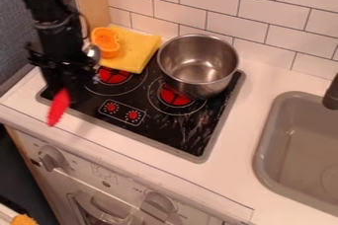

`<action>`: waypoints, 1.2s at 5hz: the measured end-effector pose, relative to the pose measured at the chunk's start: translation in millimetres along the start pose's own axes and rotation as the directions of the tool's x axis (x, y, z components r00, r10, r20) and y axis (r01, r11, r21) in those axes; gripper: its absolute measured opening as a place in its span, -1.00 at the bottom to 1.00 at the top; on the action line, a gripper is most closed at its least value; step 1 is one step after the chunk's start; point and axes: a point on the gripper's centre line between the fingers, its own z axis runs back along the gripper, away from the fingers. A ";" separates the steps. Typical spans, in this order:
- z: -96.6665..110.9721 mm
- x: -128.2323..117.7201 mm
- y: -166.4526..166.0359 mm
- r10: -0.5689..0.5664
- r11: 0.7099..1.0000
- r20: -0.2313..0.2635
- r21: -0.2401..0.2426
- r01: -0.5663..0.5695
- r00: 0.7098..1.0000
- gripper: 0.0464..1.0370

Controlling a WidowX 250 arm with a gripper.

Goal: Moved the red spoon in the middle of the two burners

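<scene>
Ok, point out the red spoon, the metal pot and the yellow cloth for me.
Red spoon (pixel 59 107), camera view: middle of its visible part.
Metal pot (pixel 201 67), camera view: inside bottom.
Yellow cloth (pixel 137 54), camera view: flat middle.

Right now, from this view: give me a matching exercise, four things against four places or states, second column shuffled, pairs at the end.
Things
A. red spoon
B. metal pot
C. yellow cloth
D. sink

Places or states
1. seen partly over the right burner, open at the top
2. flat at the back left, with an orange item on it
3. grey, to the right of the stove
4. seen crossing the stove's front edge, at the left

Pairs: A-4, B-1, C-2, D-3
</scene>
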 end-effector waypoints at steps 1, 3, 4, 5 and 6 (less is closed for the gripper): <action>-15.6 0.6 -22.7 0.044 0.998 -0.071 -0.041 -0.047 0.997 -0.33; -37.7 3.8 -78.4 -0.022 0.999 -0.139 -0.044 0.016 0.990 -0.34; -40.3 4.3 -92.5 -0.074 0.997 -0.128 -0.042 0.069 0.989 -0.34; -41.8 5.8 -94.1 -0.111 0.993 -0.097 -0.035 0.108 0.989 -0.34; -44.3 10.3 -91.6 -0.159 0.987 -0.073 -0.020 0.158 0.985 -0.34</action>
